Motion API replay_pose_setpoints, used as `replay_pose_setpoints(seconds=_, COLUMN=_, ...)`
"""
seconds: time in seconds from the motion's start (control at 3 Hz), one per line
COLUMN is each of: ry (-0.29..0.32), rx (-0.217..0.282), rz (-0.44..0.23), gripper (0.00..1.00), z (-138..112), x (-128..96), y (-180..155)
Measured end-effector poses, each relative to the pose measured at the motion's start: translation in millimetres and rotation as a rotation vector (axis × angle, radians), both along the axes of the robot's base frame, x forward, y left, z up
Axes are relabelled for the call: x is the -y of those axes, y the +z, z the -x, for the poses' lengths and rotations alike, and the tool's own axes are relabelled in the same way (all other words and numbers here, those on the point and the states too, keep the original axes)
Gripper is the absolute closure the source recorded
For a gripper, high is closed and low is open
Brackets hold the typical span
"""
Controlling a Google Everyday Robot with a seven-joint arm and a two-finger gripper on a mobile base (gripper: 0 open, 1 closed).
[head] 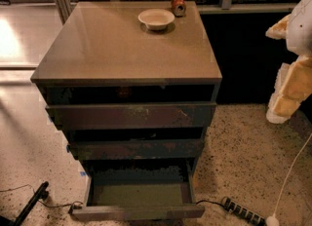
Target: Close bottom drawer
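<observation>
Bottom drawer stands pulled well out at the foot of the cabinet, greenish floor showing. On top, a bowl and a can. Gripper hangs off right, apart from the cabinet; it's open.

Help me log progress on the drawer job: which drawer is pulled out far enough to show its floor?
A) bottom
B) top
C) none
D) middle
A: the bottom drawer juts forward with its greenish floor exposed, while the two fronts above show no floor; the end effector hangs at the right edge, apart from the cabinet.
</observation>
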State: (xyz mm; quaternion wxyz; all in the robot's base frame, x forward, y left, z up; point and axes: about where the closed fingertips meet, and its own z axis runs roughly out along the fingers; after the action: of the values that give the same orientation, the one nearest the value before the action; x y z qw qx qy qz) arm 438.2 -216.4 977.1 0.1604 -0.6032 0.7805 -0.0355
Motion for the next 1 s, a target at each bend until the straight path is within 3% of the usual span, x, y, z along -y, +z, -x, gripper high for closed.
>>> replay_pose_setpoints(seconds=0.33, ry=0.0, rx=0.0, rz=0.0, gripper=0.0, z=0.0, x=0.0, y=0.0)
replay_pose_setpoints(seconds=0.67, ry=0.0, rx=0.0, rz=0.0, gripper=0.18, z=0.0, x=0.0, y=0.0)
replay_pose_setpoints(seconds=1.0, ry=0.0, rx=0.0, rz=0.0, gripper=0.5, z=0.0, x=0.0, y=0.0)
